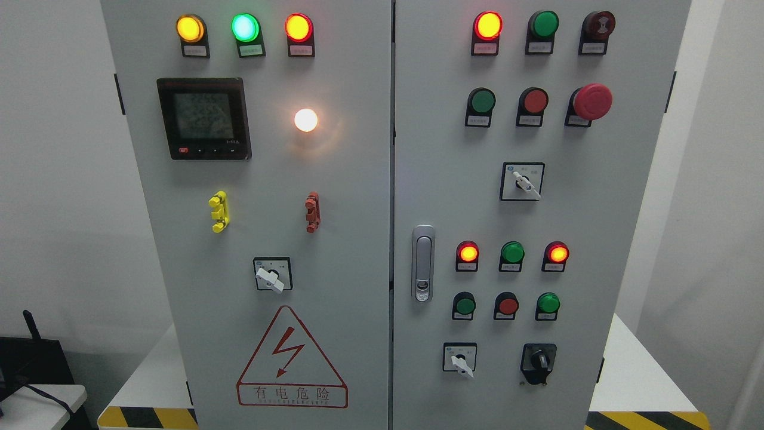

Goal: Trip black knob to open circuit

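The black knob point(540, 360) is a small rotary switch on a black plate at the lower right of the grey cabinet's right door point(597, 179). Its handle stands about upright. Neither of my hands shows in the head view.
White-handled selector switches point(273, 276) point(523, 182) point(460, 359) sit on both doors. A red mushroom stop button point(592, 101), several lit and unlit lamps and push buttons, a meter display point(203, 118) and a chrome door latch point(423, 263) are on the panel. A lightning warning triangle point(291, 358) is below.
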You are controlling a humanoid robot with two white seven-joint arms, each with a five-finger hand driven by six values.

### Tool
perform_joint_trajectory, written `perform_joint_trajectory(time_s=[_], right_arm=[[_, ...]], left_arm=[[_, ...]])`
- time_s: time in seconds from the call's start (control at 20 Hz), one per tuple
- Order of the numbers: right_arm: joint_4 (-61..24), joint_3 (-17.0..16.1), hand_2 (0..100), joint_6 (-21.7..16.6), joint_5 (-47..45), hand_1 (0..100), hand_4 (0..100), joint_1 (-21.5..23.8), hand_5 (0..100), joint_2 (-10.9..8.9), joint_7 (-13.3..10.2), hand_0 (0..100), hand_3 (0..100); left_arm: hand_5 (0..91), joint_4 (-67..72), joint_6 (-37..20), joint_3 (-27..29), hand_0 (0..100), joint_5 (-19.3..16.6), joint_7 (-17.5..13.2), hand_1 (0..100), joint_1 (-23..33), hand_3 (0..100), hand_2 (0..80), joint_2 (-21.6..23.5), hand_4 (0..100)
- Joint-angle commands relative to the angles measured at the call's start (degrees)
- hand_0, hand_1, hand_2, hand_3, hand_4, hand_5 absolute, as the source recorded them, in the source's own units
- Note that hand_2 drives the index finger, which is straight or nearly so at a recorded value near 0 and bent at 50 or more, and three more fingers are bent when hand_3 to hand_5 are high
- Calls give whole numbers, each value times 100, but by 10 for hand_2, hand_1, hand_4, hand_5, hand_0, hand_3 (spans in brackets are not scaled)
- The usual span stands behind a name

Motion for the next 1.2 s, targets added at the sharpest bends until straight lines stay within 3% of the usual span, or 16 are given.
perform_joint_trajectory(time_s=[0.0,0.2,0.8,0.95,1.15], right_arm=[[-1234,-705,226,-1956,-296,617,638,40,763,179,-113,317,554],[-1789,-1136,260,-1938,-454,619,671,14,787,171,-105,327,591],[-2853,-1383,276,-1842,-788,594,707,-223,823,171,-122,343,621],[-3221,-1391,274,-1456,-788,583,709,-434,830,179,-131,345,623],[-3801,-1409,274,-920,-771,578,710,-732,831,179,-377,342,624]], left_arm=[[0,0,4,0,120,-193,4,389,-44,0,0,2,0],[0,0,4,0,120,-185,4,389,-44,0,0,2,0],[0,0,4,0,120,-193,4,389,-44,0,0,2,0],[0,0,4,0,120,-193,4,389,-44,0,0,2,0],[0,0,4,0,120,-193,4,389,-44,0,0,2,0]])
